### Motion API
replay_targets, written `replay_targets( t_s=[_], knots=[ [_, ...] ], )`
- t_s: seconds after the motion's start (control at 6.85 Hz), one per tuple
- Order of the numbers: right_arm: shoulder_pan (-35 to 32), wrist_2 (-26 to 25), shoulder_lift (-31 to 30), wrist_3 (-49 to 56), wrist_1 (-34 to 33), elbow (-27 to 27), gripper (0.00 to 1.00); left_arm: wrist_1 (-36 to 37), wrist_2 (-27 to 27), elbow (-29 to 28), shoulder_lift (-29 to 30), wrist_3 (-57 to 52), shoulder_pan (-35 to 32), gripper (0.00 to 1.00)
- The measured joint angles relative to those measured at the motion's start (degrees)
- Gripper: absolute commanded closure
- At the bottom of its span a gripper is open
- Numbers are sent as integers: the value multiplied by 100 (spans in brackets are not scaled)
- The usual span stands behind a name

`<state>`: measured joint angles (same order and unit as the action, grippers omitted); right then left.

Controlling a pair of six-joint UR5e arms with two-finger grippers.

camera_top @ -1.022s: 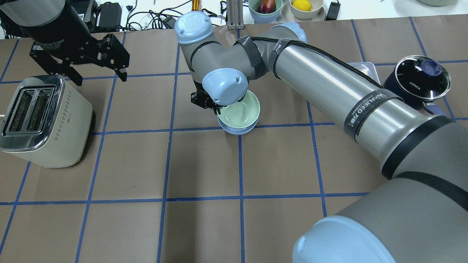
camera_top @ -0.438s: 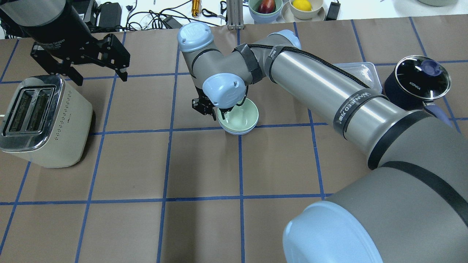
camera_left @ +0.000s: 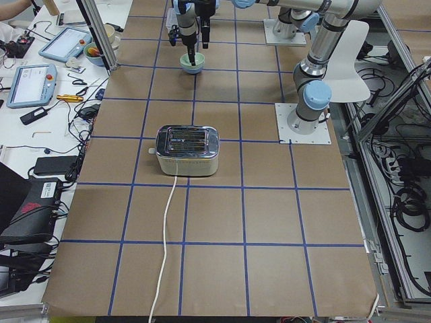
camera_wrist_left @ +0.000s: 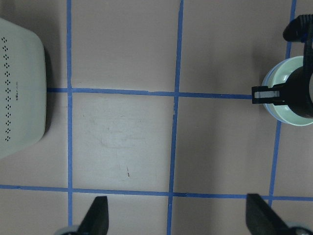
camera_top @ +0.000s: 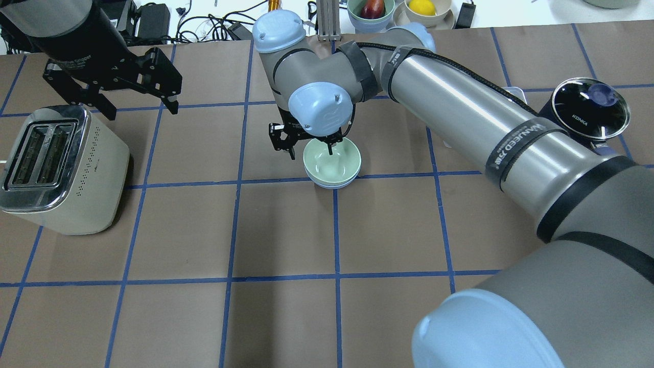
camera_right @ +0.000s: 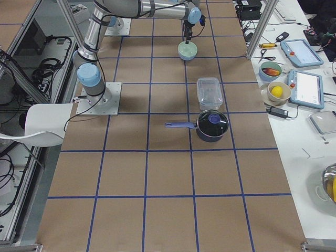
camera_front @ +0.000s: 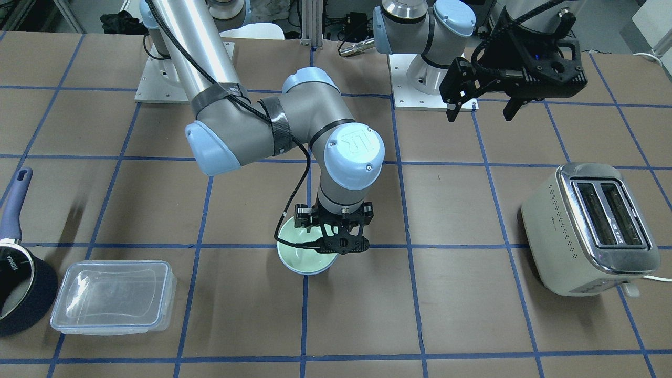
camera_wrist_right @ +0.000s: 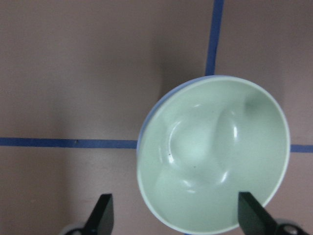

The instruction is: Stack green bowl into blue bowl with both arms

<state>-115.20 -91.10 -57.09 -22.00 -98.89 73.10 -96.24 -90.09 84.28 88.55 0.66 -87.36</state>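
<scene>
Green bowl (camera_top: 332,162): sits nested inside the blue bowl (camera_top: 327,185), upright and level. Only a thin blue crescent shows below the green rim. The pair stands on the table (camera_top: 388,230) at a crossing of blue tape lines, around the middle of its length and somewhat nearer the edge away from the robot.

Right gripper (camera_top: 311,153): points straight down over the stacked bowls, above the rim on the robot's left. Jaws are spread wide and nothing is gripped. The wrist view shows one finger (camera_wrist_right: 101,215) outside the rim and the other over the bowl's edge. Whether either touches the bowl cannot be told.

Left gripper (camera_top: 142,110): hangs in the air well apart from the bowls, on the robot's left. Jaws are spread wide and it is empty.

Other items: a cream toaster (camera_top: 61,168) stands between the bowls and the table's left end. A lidded dark saucepan (camera_top: 587,115) and a clear plastic box (camera_front: 113,296) lie side by side toward the right end.
</scene>
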Motion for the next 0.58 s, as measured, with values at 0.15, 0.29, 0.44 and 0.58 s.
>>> replay_targets(
  t_s=[0.15, 0.29, 0.44, 0.58],
  knots=[
    [243, 4, -412, 231, 502, 9, 0, 0, -2, 0, -2, 1, 0, 0],
    [539, 5, -866, 598, 943, 34, 0, 0, -4, 0, -8, -4, 0, 0],
    [876, 2, -1372, 1074, 1351, 133, 0, 2, 2, -1, -3, -4, 0, 0],
    [1296, 3, -1944, 1513, 1675, 424, 2, 6, 11, -2, 6, 3, 0, 0]
  ],
)
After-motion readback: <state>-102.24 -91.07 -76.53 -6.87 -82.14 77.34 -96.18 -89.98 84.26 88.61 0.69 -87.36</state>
